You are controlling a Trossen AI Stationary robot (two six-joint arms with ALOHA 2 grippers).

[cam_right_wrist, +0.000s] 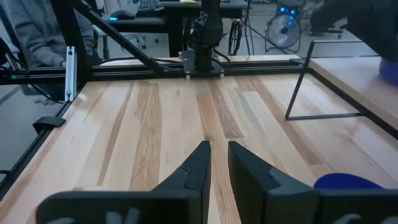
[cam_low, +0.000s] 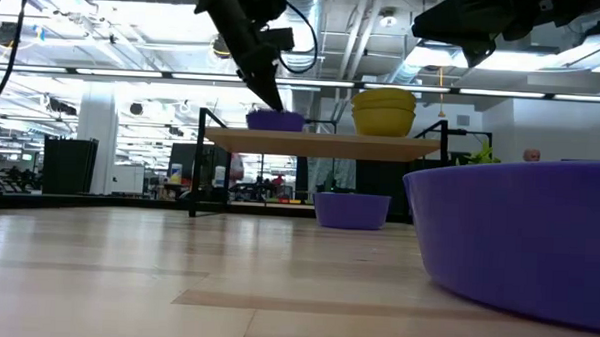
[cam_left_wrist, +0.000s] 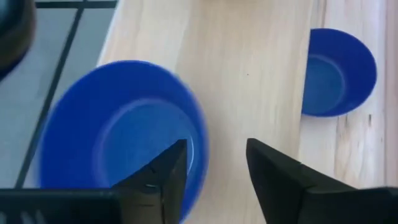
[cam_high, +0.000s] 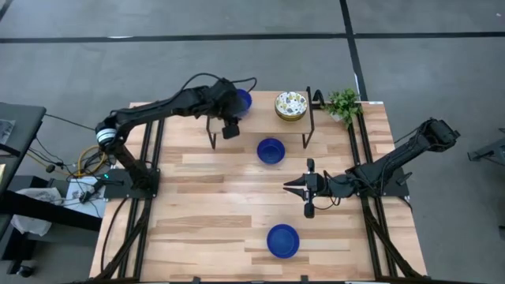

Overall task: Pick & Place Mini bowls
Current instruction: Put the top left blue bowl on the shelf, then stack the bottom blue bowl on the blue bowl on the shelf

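Observation:
A raised wooden shelf (cam_high: pixel 260 118) stands at the table's far middle. At its left end sits a blue mini bowl (cam_high: pixel 245 100) (cam_left_wrist: pixel 118 134), resting on its base. My left gripper (cam_left_wrist: pixel 216 155) (cam_low: pixel 268 92) hovers open right over this bowl's rim, slanting down. On the shelf's right end is a stack of patterned mini bowls (cam_high: pixel 290 106). One blue mini bowl (cam_high: pixel 271 150) sits on the table before the shelf, and another (cam_high: pixel 282 241) lies near the front edge. My right gripper (cam_high: pixel 288 186) waits mid-table, a narrow gap between its fingers (cam_right_wrist: pixel 219 155), holding nothing. My left gripper has one finger (cam_left_wrist: pixel 165 180) over the inside of the shelf bowl and the other (cam_left_wrist: pixel 273 180) outside it, with the rim's near part (cam_left_wrist: pixel 198 146) between them. Whether either finger touches the bowl, I cannot tell. The bowl sits upright on the shelf.
A small green potted plant (cam_high: pixel 343 104) stands at the far right corner beside the shelf. The shelf's black legs (cam_high: pixel 211 136) (cam_high: pixel 309 134) reach down to the table. Bare wood lies between the two table bowls and on the table's left half.

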